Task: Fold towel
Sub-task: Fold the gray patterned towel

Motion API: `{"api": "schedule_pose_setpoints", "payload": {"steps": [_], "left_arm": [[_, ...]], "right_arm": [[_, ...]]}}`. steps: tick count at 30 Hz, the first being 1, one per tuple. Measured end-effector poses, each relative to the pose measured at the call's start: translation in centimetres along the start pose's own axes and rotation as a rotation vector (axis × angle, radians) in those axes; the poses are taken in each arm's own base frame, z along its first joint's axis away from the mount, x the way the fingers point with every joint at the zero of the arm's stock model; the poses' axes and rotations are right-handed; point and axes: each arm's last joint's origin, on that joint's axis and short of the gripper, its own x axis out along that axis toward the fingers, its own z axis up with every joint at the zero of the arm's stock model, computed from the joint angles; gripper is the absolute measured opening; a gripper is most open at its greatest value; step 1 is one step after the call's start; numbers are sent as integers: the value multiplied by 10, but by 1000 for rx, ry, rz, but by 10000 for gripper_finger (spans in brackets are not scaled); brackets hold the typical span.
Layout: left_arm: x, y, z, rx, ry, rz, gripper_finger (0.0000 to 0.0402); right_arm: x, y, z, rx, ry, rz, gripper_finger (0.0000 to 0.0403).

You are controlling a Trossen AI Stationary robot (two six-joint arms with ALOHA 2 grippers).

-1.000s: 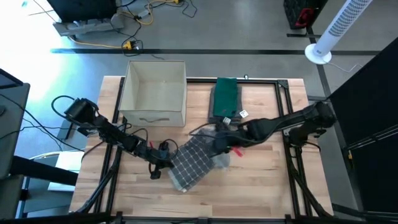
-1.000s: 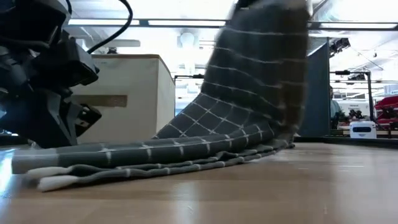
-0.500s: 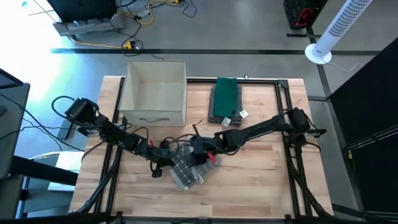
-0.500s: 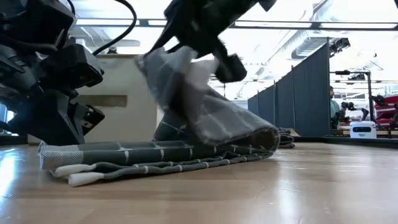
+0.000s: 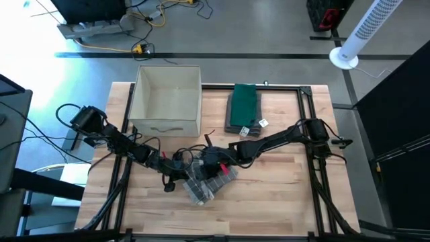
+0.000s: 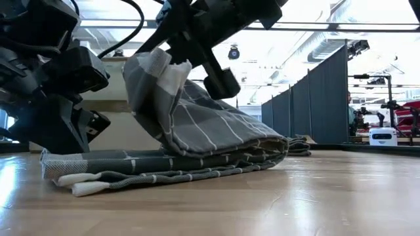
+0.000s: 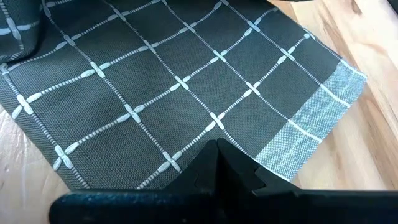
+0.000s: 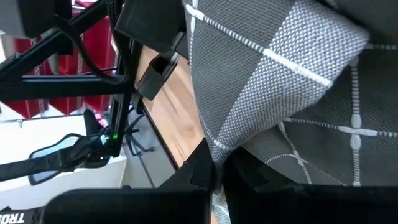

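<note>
The towel is lying on the wooden surface near its front middle, well apart from the box and the green cloth at the back. The fold is looking partly made: in the low view a lower layer is lying flat on the surface while an upper flap is being held up and doubled back over it, with the crease at the far end sitting rounded rather than pressed. What is left, as I judge it, is laying that flap down flush on the lower layer and letting go. The right hand is pinching the flap's pale hemmed edge, raised above the flat part. The left hand is sitting at the towel's other end, low on the surface; whether it is pinching the cloth I cannot tell. From above, the bundle's long axis is running diagonally, from near the left hand toward the back right.
</note>
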Motion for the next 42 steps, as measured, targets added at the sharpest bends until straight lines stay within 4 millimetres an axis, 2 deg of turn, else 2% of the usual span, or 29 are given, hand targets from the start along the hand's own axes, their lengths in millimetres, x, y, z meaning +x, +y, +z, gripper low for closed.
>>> {"api": "schedule_pose_setpoints", "payload": {"steps": [9, 16, 18, 25, 29, 34, 37, 42], "left_arm": [[0, 0, 0, 6, 0, 0, 0], [0, 0, 0, 5, 0, -1, 0], [0, 0, 0, 6, 0, -1, 0], [0, 0, 0, 6, 0, -1, 0], [0, 0, 0, 7, 0, -1, 0], [-3, 0, 2, 7, -7, -3, 0], [-13, -2, 9, 14, -44, -14, 0], [-36, -1, 14, 56, -23, 3, 0]], "right_arm": [[0, 2, -3, -15, 64, 28, 6], [0, 2, -2, -17, 51, 25, 11], [0, 2, -2, -18, 51, 26, 36], [0, 6, -3, -43, 86, 77, 165], [-1, 6, -5, -67, 196, 112, 204], [-3, 8, -8, -98, 287, 142, 208], [-9, 13, -8, -117, 291, 162, 199], [-32, 28, -5, -181, 254, 194, 180]]}}
